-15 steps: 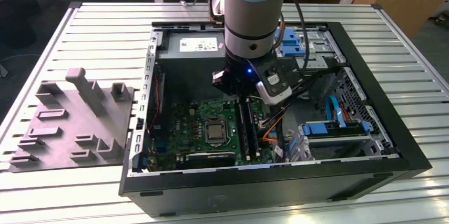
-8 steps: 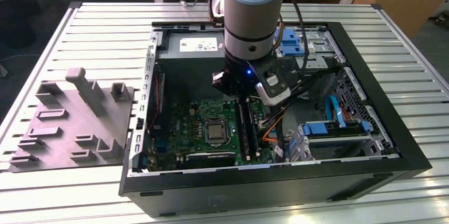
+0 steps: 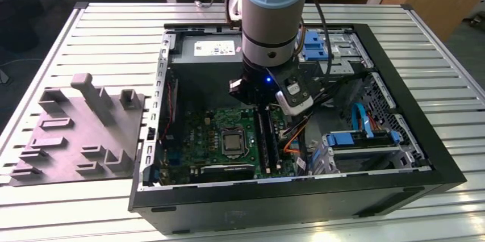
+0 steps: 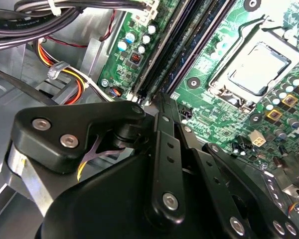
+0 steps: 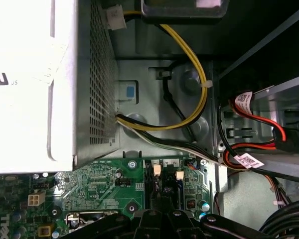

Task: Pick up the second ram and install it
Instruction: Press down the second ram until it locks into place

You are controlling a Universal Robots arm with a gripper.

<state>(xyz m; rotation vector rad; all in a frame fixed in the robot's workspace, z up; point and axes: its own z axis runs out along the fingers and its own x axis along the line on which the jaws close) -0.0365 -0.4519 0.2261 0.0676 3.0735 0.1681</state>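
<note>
My gripper hangs inside the open computer case, low over the far end of the memory slots on the green motherboard. In the second wrist view its fingers meet with no gap, and the gripper rests on the end of the slots. The second ram is a dark blue stick standing on edge in a slot and running away from the fingertips; in the exterior view the ram is a dark strip beside the processor socket. I cannot tell whether the fingers pinch it or only touch it.
A grey fixture with raised blocks lies on the slatted table at the exterior view's left. The power supply and bundled cables sit close to the slots. Blue drive brackets fill the case's side toward the exterior view's right.
</note>
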